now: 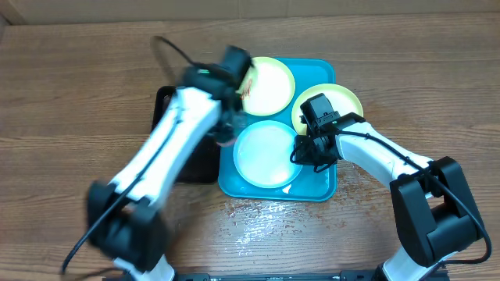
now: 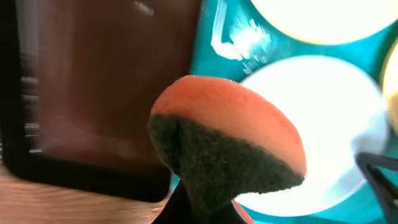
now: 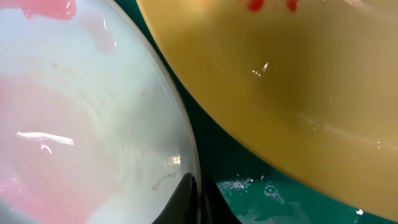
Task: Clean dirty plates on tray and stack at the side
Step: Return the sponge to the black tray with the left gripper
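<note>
Turquoise tray lying long axis away from robot, holding two yellow-green plates and one white plate, left gripper pinching one sponge over its left edge, right gripper pressing together inside it.

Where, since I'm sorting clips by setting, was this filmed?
Likely a robotics lab bench staged for dishwashing, not a real kitchen: a wooden table, a turquoise tray holding three plates, and a scrub sponge carried by the left arm. No sink shows.

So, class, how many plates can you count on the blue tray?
3 on the tray: yellow plate far left, second yellow plate far right, partly under the right arm, white plate nearest.
</note>
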Tool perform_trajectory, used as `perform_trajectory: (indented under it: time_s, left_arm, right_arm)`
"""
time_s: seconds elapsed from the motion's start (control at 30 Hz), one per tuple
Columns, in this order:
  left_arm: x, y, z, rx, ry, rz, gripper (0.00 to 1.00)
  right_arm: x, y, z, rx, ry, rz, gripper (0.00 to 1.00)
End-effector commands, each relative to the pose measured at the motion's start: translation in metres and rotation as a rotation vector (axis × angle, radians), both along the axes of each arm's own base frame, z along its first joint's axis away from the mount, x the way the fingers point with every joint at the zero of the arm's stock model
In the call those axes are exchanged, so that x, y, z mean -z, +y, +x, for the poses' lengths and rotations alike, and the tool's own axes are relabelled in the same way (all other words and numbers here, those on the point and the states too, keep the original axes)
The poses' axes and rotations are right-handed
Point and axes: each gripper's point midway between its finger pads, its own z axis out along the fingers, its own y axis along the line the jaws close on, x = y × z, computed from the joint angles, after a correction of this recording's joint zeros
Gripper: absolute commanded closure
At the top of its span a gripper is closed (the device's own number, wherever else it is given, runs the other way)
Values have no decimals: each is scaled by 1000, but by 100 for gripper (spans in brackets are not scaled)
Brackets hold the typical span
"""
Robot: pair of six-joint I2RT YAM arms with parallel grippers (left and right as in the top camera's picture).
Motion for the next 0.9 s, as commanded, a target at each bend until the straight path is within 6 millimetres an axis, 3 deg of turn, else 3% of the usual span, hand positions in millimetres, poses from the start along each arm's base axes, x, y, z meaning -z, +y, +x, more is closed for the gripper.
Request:
perform_trajectory:
  time_s: [0.0, 0.1, 0.2, 0.33, 0.47, 0.5, 0.57, 0.6, 0.7, 0.8, 0.83, 0.87]
  left_arm:
    - [-15, 43, 5, -31, -20, 39, 96]
    - [1, 72, 2, -96, 44, 83, 96]
    - [33, 91, -3, -136, 123, 103, 96]
    - [93, 102, -16, -150, 238, 106, 96]
    - [120, 100, -20, -125, 294, 99, 94]
    - [122, 99, -21, -125, 300, 95, 83]
    - [121, 96, -21, -125, 300, 75, 30]
    - [118, 94, -20, -122, 296, 59, 23]
    - [100, 86, -13, -97, 254, 15, 16]
    - [70, 86, -7, -98, 181, 0, 8]
    - [60, 86, -5, -99, 156, -5, 0]
    - [43, 87, -3, -101, 112, -15, 0]
  right_arm:
    - [5, -10, -3, -6, 5, -50, 96]
    - [5, -10, -3, -6, 5, -50, 96]
    - [5, -10, -3, -6, 5, -50, 96]
    - [5, -11, -3, -5, 7, -51, 96]
    - [5, -11, -3, -5, 8, -51, 96]
    - [5, -11, -3, -6, 8, -51, 96]
    - [5, -11, -3, -6, 7, -51, 96]
    - [5, -11, -3, -6, 6, -51, 96]
    - [-2, -10, -1, -10, 5, -52, 96]
    - [-25, -10, 8, -16, -26, -64, 96]
    - [-34, -11, 13, -13, -46, -77, 96]
    - [-49, -12, 20, -10, -80, -94, 96]
